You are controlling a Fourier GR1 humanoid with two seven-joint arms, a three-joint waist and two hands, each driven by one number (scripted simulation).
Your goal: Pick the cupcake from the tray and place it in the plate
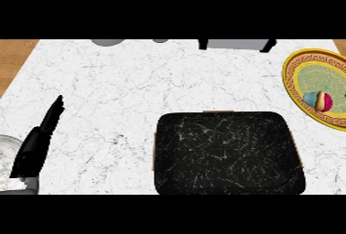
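Note:
The cupcake (pixel 320 100), with a blue wrapper and pink-red top, lies on its side on the yellow patterned plate (pixel 297 68) at the right edge of the head view. The black marbled tray (pixel 226 153) sits in the lower middle of the counter and holds nothing. My left hand (pixel 37 141) stands at the lower left with its fingers straight and pointing up, resting apart from the tray. My right hand does not show anywhere.
White marble counter (pixel 135 82) with wooden floor beyond its left and right ends. A grey round object (pixel 107 42) and a grey appliance (pixel 236 44) stand at the far edge. A pale round item (pixel 7 151) sits at the lower left.

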